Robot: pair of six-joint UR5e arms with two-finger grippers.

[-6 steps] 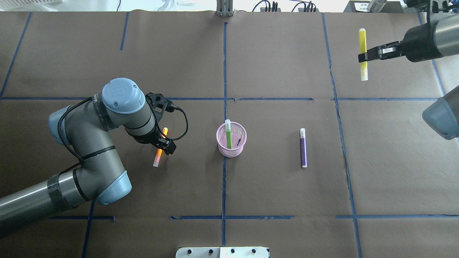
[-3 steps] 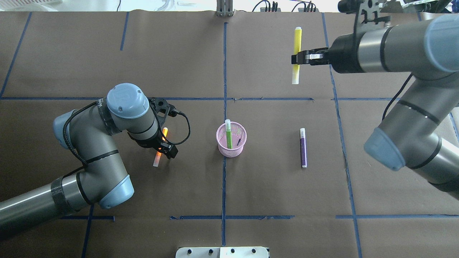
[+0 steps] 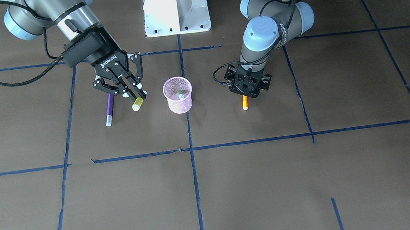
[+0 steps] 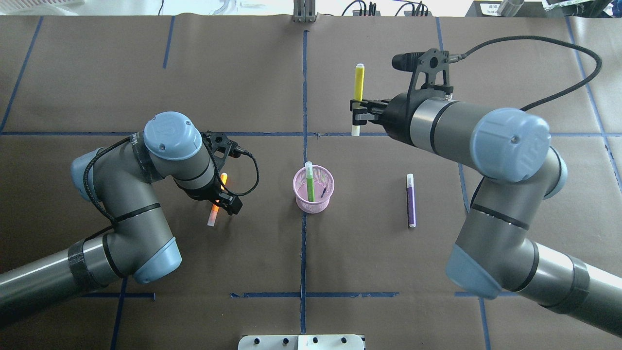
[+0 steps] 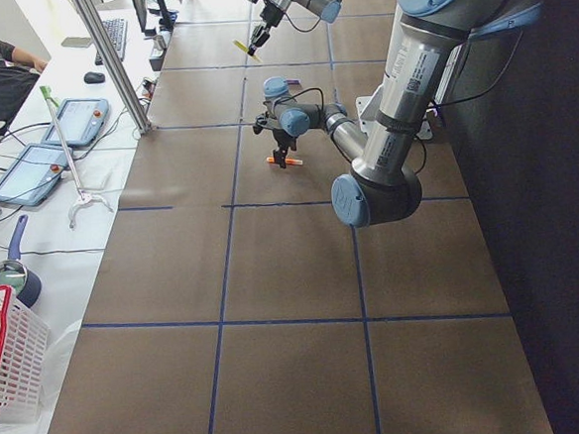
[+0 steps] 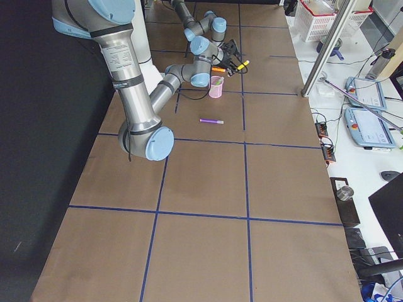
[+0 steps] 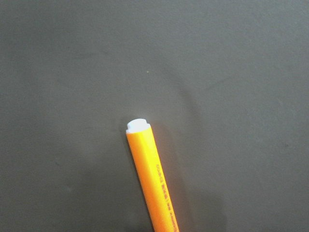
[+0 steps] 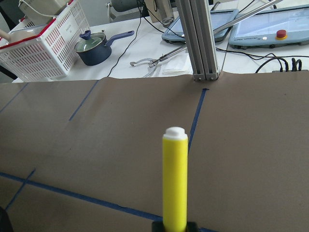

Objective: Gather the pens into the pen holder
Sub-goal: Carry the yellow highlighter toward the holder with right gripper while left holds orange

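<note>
While the right pincer (image 4: 358, 111) clamps the yellow marker pen (image 4: 359, 80) mid-barrel, a sound hold for something likely light, stiff and slick, aloft near the round pink wire-mesh cup (image 4: 318, 206), the left pincer (image 4: 224, 200) is wide open.

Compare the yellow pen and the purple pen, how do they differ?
The yellow pen is clamped in the right gripper; the purple pen is untouched. The yellow pen hangs tilted above the table; the purple pen lies flat on it. Both are slim with pale caps, and neither is in the pen holder.
</note>
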